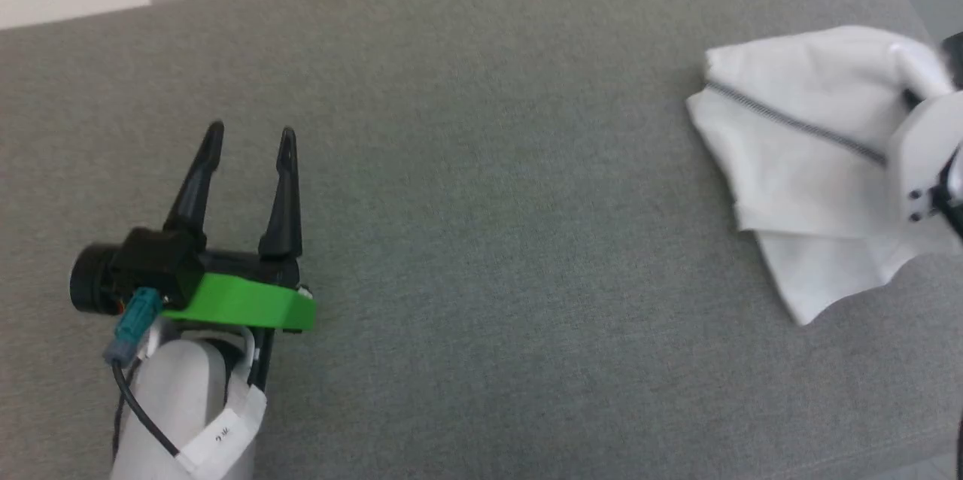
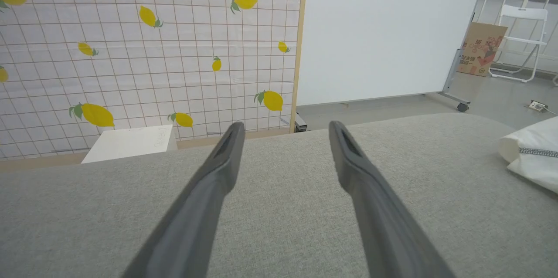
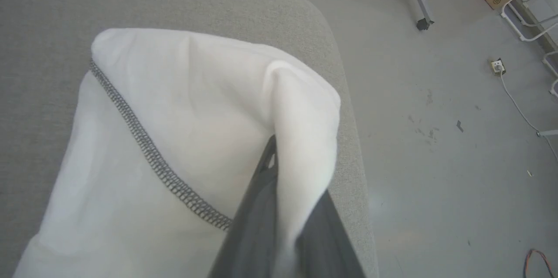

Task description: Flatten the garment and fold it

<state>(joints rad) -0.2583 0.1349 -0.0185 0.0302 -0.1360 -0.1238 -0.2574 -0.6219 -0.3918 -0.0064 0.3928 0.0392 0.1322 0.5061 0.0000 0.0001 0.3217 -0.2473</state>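
My right pincer [image 3: 272, 160] is clenched on a fold of the garment [image 1: 790, 164], which lies bunched at the grey cushion's [image 1: 481, 254] right end. My left pincer [image 1: 248, 141] hovers spread and empty over the cushion's left part. Recommendation: drag the cloth low toward the cushion's centre before spreading.

Grey fabric sofa [image 1: 481, 239] up front. Left wrist view: lemon-print tile wall [image 2: 148, 51] at 10 o'clock, white wheeled panel [image 2: 383, 29] at 1, cardboard box [image 2: 481, 49] & white folding chair [image 2: 521, 38] at 2. Grey floor [image 3: 436, 138] w/ scuffs.
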